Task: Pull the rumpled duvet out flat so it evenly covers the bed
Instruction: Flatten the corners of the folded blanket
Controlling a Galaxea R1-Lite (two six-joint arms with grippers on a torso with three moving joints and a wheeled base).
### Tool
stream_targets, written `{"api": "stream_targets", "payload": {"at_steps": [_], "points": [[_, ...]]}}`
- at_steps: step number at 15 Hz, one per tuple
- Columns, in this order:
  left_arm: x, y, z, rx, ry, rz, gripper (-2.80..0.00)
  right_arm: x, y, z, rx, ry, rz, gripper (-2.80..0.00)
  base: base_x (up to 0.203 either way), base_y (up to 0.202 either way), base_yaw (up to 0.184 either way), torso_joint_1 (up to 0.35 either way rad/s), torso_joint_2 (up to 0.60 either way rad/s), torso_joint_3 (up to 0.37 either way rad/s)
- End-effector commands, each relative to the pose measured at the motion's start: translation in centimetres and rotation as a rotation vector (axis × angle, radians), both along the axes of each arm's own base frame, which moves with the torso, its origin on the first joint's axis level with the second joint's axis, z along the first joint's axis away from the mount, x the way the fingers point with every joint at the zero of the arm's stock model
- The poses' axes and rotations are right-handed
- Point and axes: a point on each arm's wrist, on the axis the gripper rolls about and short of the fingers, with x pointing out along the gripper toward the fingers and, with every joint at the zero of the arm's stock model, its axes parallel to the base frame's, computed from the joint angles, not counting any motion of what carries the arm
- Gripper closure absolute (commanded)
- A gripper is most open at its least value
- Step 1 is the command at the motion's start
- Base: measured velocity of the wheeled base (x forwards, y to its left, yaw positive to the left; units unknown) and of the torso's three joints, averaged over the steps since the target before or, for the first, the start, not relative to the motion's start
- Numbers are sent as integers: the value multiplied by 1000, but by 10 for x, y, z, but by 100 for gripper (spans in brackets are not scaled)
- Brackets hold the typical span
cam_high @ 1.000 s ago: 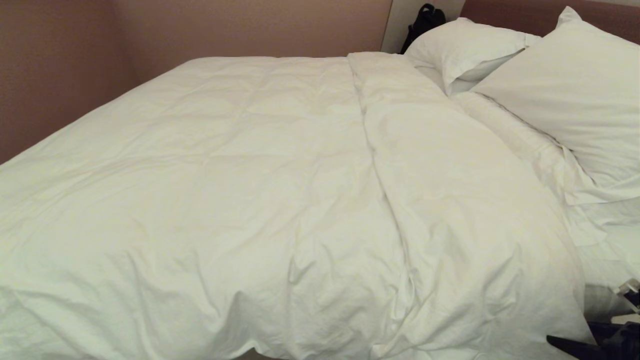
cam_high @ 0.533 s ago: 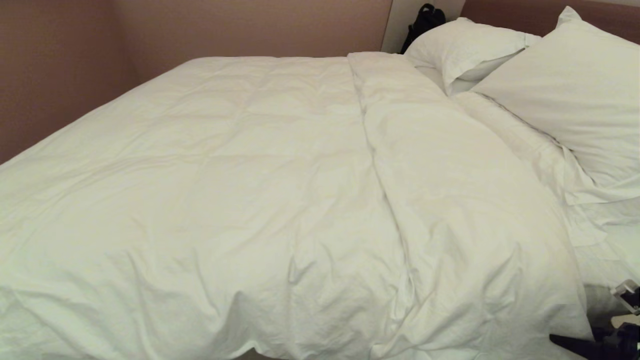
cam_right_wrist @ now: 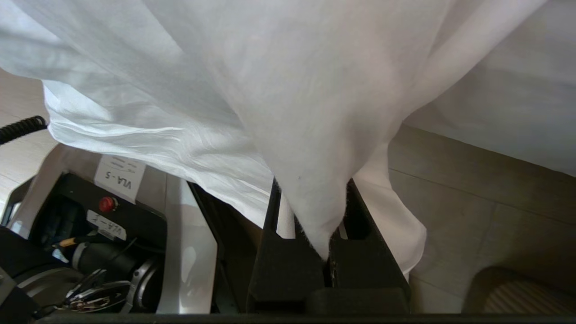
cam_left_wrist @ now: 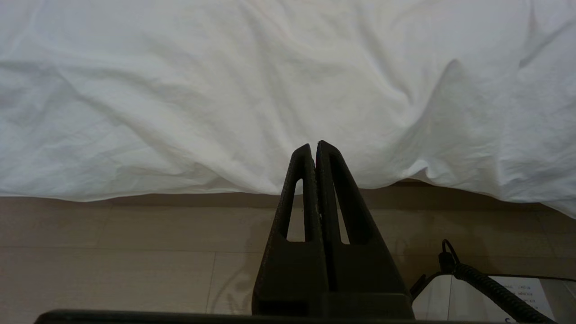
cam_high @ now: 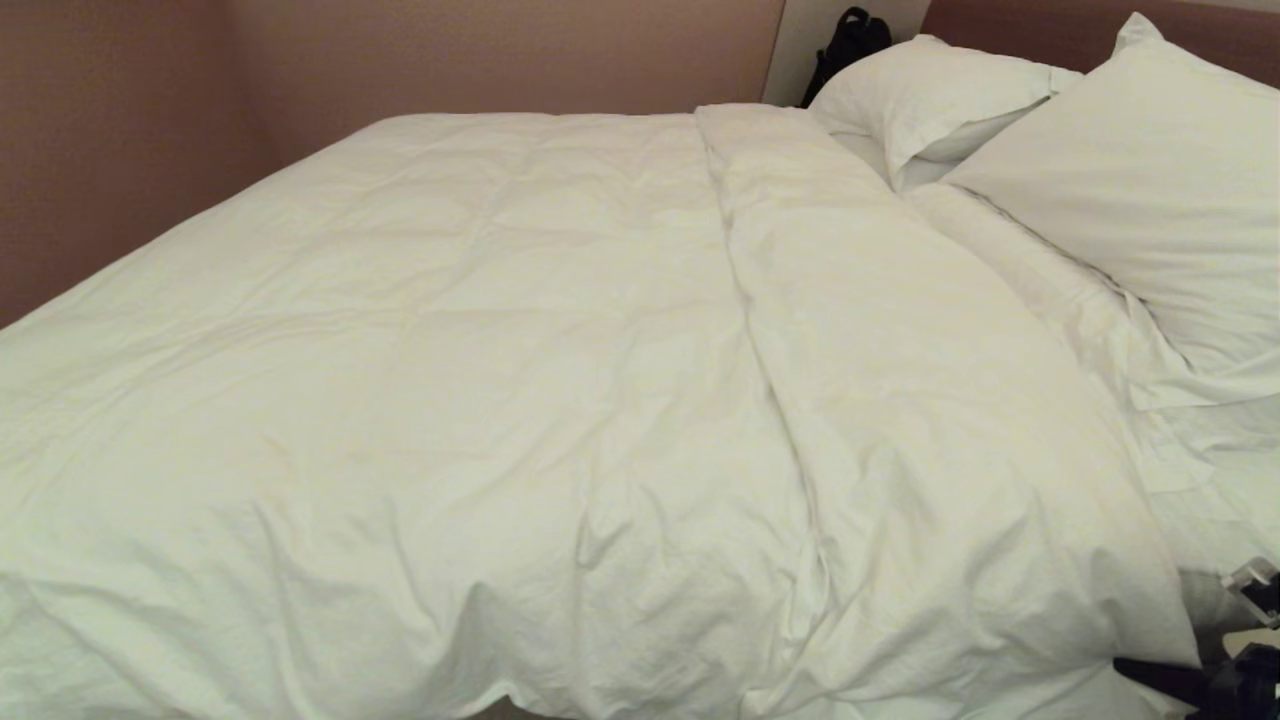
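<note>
One thick, puffy white duvet (cam_high: pixel 560 400) lies spread over most of the large low bed (cam_high: pixel 1225 470), its near hem draped over the edge toward the floor, and a long ridge runs up its middle away from the right pincer (cam_right_wrist: pixel 310 211). That black right pincer is clamped on a pinch of white fabric at the hem corner, cloth bunching between its closed jaws. Judged by its folds, the duvet is soft, limp and bulky: it should drag, not slide, and stretch unevenly, so corners and hems look the best holds. Two plump white pillows (cam_high: pixel 1130 170) sit beyond the grip. One black left pincer (cam_left_wrist: pixel 316 153), pressed together and empty, hovers just before the hanging hem.
</note>
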Motion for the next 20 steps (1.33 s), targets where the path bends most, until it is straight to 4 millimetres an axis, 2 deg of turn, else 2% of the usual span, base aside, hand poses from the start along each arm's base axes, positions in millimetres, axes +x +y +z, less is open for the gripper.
{"api": "stream_targets", "payload": {"at_steps": [1, 13, 20], "points": [[0, 0, 0, 0, 1, 0, 0, -1, -2, 2, -47, 18, -27, 0, 0, 0, 0, 0, 0, 0], [0, 0, 0, 0, 1, 0, 0, -8, -15, 0, -171, 112, -155, 0, 0, 0, 0, 0, 0, 0], [0, 0, 0, 0, 1, 0, 0, -4, -30, -15, -285, 112, -236, 0, 0, 0, 0, 0, 0, 0]]}}
